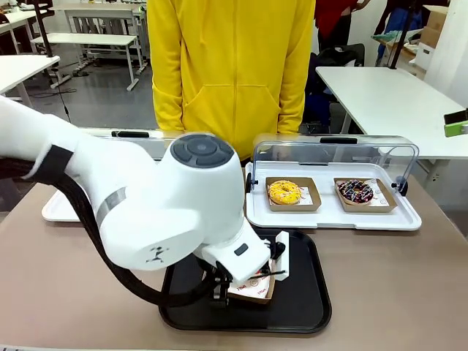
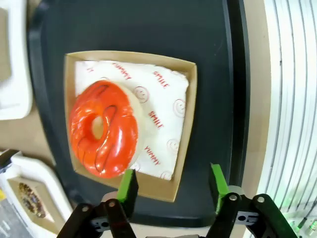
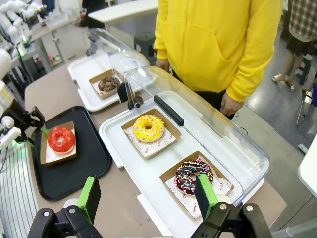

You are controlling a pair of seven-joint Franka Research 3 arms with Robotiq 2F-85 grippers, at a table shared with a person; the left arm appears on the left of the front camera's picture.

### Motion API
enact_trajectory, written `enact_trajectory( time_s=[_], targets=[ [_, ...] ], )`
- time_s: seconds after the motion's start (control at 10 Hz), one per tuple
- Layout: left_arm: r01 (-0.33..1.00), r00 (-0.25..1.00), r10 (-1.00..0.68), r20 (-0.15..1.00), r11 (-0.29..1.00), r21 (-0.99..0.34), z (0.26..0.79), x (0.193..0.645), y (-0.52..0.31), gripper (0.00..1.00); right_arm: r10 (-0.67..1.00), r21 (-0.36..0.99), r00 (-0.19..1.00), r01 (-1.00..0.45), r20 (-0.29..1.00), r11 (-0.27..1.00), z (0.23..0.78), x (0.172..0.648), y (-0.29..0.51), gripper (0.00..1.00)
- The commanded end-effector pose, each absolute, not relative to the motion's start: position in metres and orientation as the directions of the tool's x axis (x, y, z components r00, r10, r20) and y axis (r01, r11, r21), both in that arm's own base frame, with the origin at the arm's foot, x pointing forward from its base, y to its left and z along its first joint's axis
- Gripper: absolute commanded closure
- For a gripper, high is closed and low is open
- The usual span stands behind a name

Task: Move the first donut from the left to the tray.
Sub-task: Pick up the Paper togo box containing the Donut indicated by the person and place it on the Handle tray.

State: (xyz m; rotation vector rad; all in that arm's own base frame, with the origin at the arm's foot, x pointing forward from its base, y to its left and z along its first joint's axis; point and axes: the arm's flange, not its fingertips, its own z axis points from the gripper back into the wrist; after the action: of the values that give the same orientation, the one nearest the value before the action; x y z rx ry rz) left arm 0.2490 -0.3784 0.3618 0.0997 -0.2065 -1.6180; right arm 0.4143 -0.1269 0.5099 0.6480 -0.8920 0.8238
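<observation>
1. While its green pads stood well apart with nothing between them, the left gripper (image 2: 173,186) hung just over the near edge of the brown cardboard holder (image 2: 185,99), touching nothing that could be seen.
2. Just beyond those fingers, the red-iced ring donut (image 2: 104,129) lay in that holder on white printed paper (image 2: 158,114).
3. Under the holder was the black tray (image 2: 148,25), which carried it.
4. Farther off, the right gripper (image 3: 148,196) was spread wide and empty above a white tray (image 3: 129,163) holding a yellow-iced donut (image 3: 148,127) and a sprinkled chocolate donut (image 3: 193,175).
</observation>
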Motion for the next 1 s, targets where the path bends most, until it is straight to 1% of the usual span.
enact_trajectory(
  time_s=[0.0, 0.4, 0.5, 0.9],
  targets=[
    [0.981, -0.046, -0.996, 0.073, -0.032, 0.192, 0.39, 0.249, -0.373, 0.0, 0.333, 0.127, 0.34, -0.842, 0.88, 0.523, 0.511, 0.416, -0.127, 0.0],
    [0.98, -0.075, -0.996, 0.057, -0.063, 0.187, 0.407, 0.246, -0.365, 0.0, 0.333, 0.127, 0.34, -0.842, 0.88, 0.523, 0.511, 0.416, -0.127, 0.0],
    [0.977, -0.038, -0.997, 0.063, -0.024, 0.213, 0.401, 0.248, -0.374, 0.0, 0.333, 0.127, 0.34, -0.842, 0.88, 0.523, 0.511, 0.416, -0.127, 0.0],
    [0.977, -0.038, -0.997, 0.063, -0.024, 0.213, 0.401, 0.248, -0.374, 0.0, 0.333, 0.127, 0.34, -0.842, 0.88, 0.523, 0.511, 0.416, -0.127, 0.0]
  ],
)
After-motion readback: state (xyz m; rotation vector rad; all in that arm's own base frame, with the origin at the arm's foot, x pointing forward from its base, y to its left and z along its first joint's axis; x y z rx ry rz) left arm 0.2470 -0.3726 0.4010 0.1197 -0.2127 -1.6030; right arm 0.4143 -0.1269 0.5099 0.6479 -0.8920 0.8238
